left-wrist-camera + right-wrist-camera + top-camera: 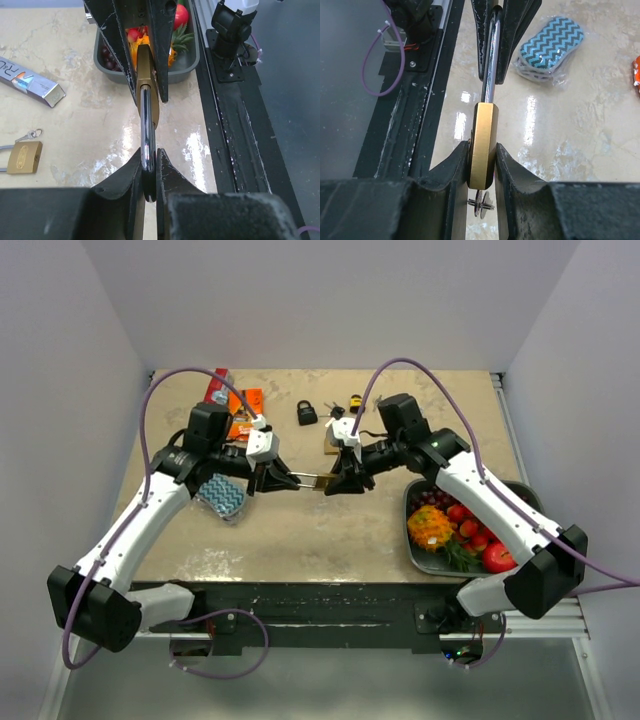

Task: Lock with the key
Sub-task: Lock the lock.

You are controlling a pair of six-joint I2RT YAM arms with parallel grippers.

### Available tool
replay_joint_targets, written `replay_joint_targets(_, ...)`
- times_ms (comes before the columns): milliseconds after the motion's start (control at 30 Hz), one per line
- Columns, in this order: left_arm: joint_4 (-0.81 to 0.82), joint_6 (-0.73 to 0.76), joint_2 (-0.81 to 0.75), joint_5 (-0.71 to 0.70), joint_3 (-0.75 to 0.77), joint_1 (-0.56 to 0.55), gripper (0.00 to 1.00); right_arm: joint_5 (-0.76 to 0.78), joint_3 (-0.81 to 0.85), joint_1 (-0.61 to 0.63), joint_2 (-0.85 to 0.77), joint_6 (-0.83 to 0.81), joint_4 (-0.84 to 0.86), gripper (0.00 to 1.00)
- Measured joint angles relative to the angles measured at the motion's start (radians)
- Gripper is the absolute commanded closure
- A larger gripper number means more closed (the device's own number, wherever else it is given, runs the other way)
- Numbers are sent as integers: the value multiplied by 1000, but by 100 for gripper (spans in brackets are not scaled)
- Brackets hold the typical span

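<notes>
1. Nearest, right side of the bench [300, 530]: grey tray [412, 540] of fruit, no part in the job.
2. Left side, slightly farther: zigzag pouch [222, 497] flat on the bench, just beside the left arm.
3. Mid-bench, lifted off the surface: brass padlock [322, 481], slung level between both arms, shackle end to the left, body end to the right.
4. Right jaws closed narrow on the flat faces of the padlock body [483, 140]. Small metal ring [481, 204] dangling under it. Key in the keyway or not: cannot tell.
5. Left jaws pinched almost together on the chrome shackle [146, 130], near its bend.
6. Handling, as a guess: solid metal, rigid, heavy for its size, no crush risk. Round, slick shackle, likely to twist in a pinch. Flat brass faces the better hold, so body grip as anchor and any push on the shackle straight along its own line.
7. Locked or open: cannot tell from these views.
8. Farther back: second brass padlock [24, 156] lying on the bench, then black padlock [306, 413] with what look like loose keys [338, 408] beside it, and an orange packet [245, 410] toward the far left.
</notes>
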Motion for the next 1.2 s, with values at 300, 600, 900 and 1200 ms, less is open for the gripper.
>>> replay_joint_targets(300,28,-55,-1,5,-6,100,100,-17,3,-53,-2,19,-17,40)
replay_joint_targets(600,34,-106,-1,7,-13,170,100,-5,-58,-87,-5,105,47,34)
replay_joint_targets(900,167,-277,-2,49,-36,184,100,31,-332,-87,-51,450,479,40)
replay_joint_targets(1200,292,-422,-19,92,-46,184,100,29,-347,-34,-44,600,737,50)
